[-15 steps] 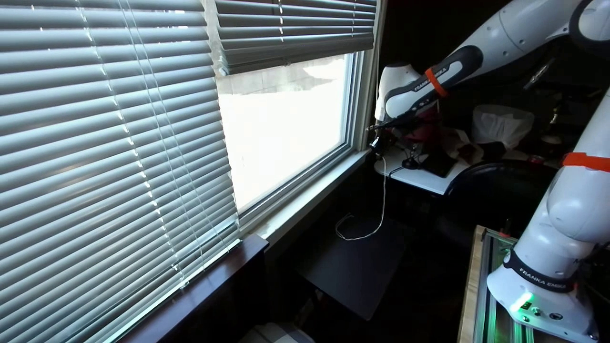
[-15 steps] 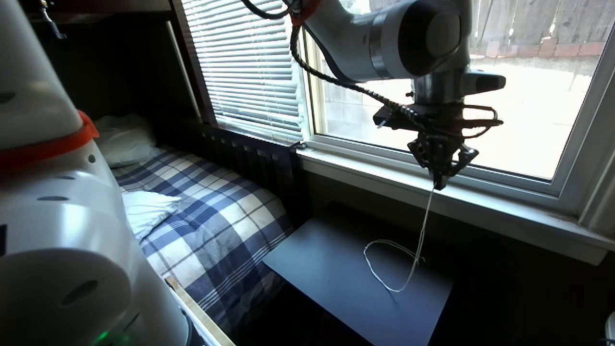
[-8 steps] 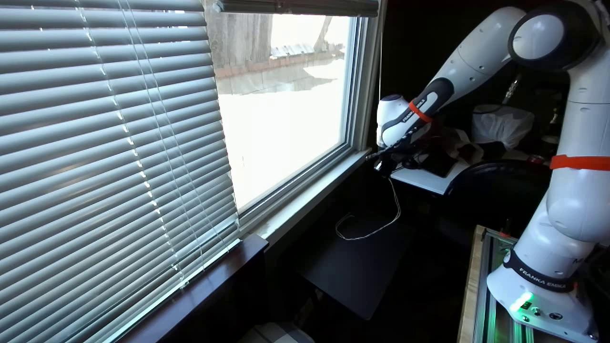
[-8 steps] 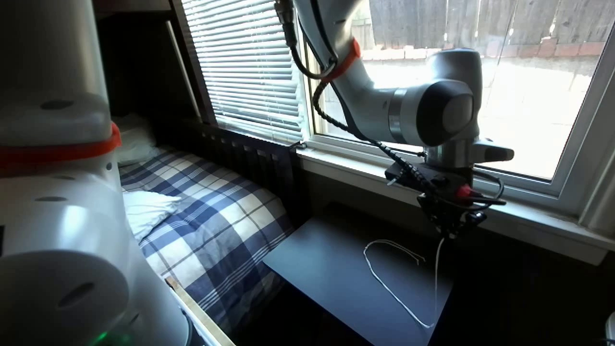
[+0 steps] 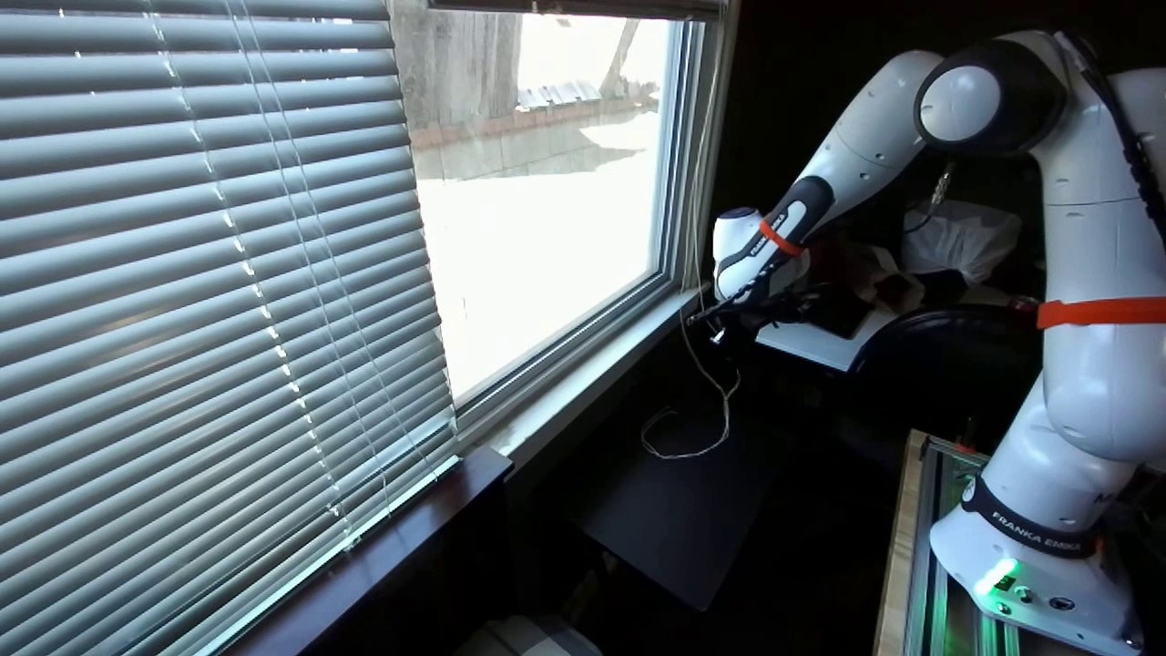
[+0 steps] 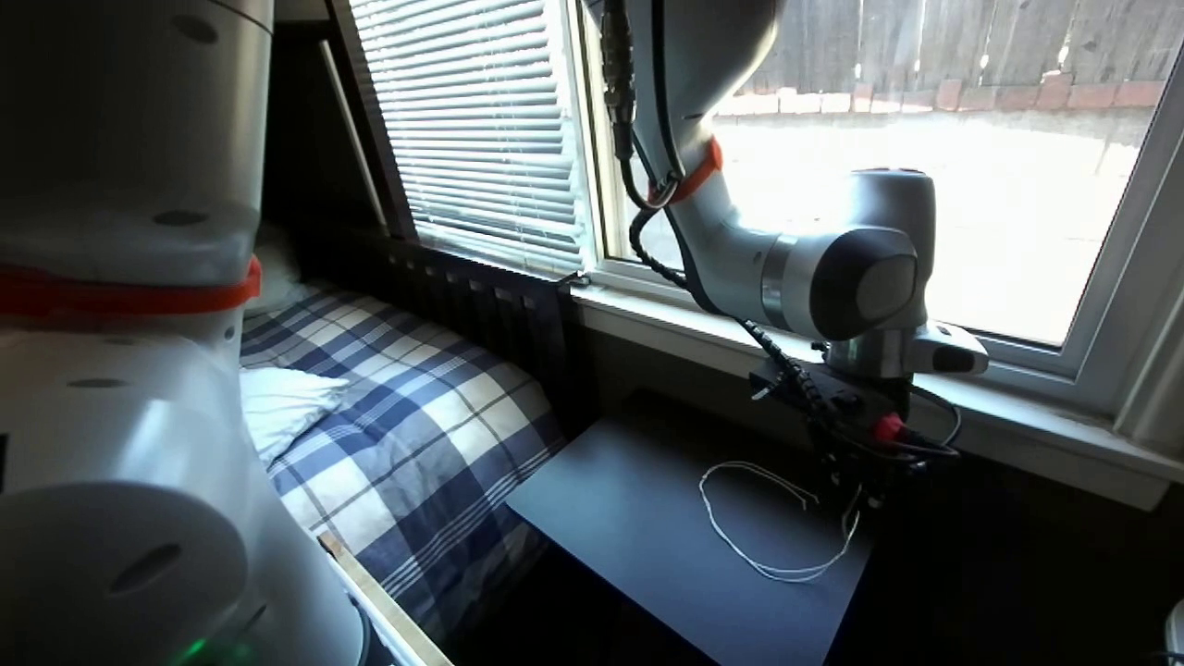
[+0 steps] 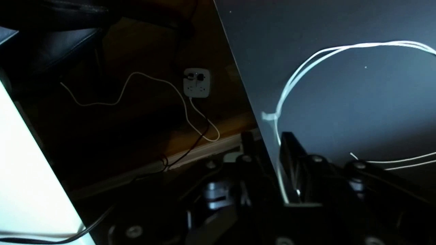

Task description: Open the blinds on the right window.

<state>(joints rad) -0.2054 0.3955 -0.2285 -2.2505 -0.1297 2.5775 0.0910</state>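
Top edge cuts off the blinds (image 5: 619,8) high above the gripper (image 7: 266,139)

In an exterior view only their lowest strip shows, and the right window (image 5: 547,246) runs out of the top as well. In the wrist view the fingers (image 7: 292,149) are blurred; in both exterior views they sink into the dark. A cord (image 7: 368,44) runs in by them in the wrist view, and whether it touches either cannot be told. Its loop, over the black table (image 7: 340,102) below the gripper, is cut off by the right-hand edge. Also below the gripper, what is plugged into a power block (image 7: 197,82) is too dim to tell.
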